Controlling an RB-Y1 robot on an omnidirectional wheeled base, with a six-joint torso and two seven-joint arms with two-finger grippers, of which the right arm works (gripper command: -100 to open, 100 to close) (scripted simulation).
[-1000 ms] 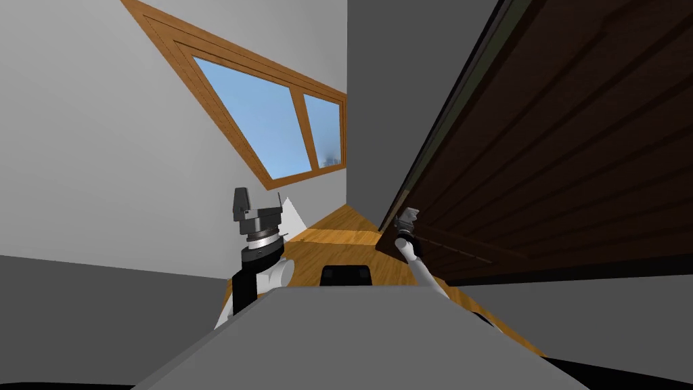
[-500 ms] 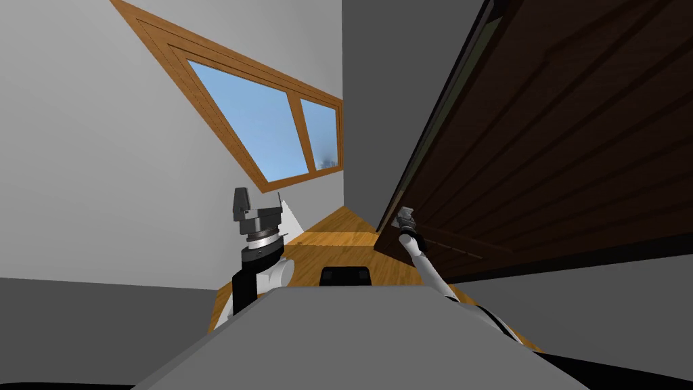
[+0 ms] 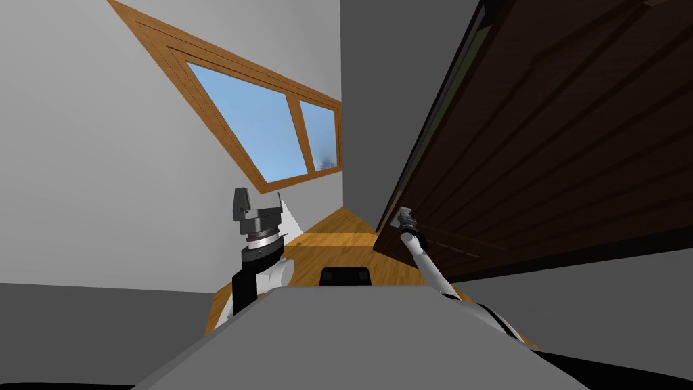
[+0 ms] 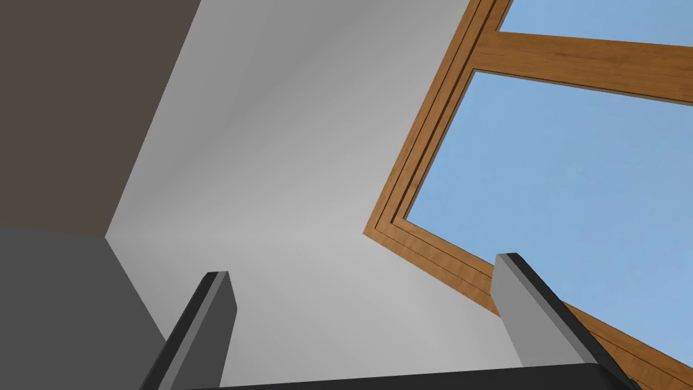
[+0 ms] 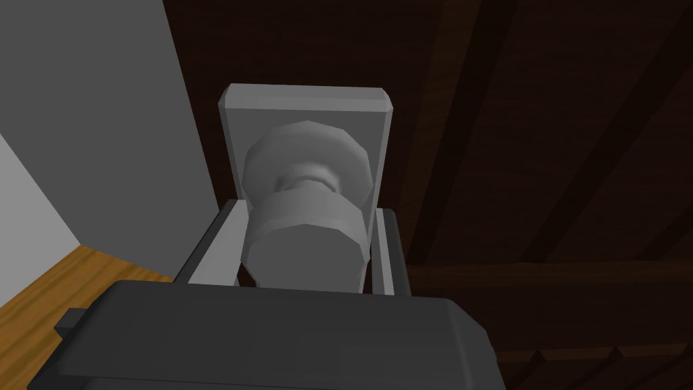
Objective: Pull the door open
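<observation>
While it is pinching the grey round knob between both fingers, the right hand is holding the dark brown panelled wooden door, standing to the robot's right. The door is seemingly barely ajar, so most of the swing is waiting. The knob's stem is pointing straight out from its grey backplate toward the hand. The left hand is hovering spread.

- The lower edge of the near end of the knob is hidden behind the dark body of the right gripper
- The grey plate behind the knob is partly covered by it
- The door is cut off by the edges of the right wrist view and the head view
- In the head view the right gripper's fingers are too small to make out
</observation>
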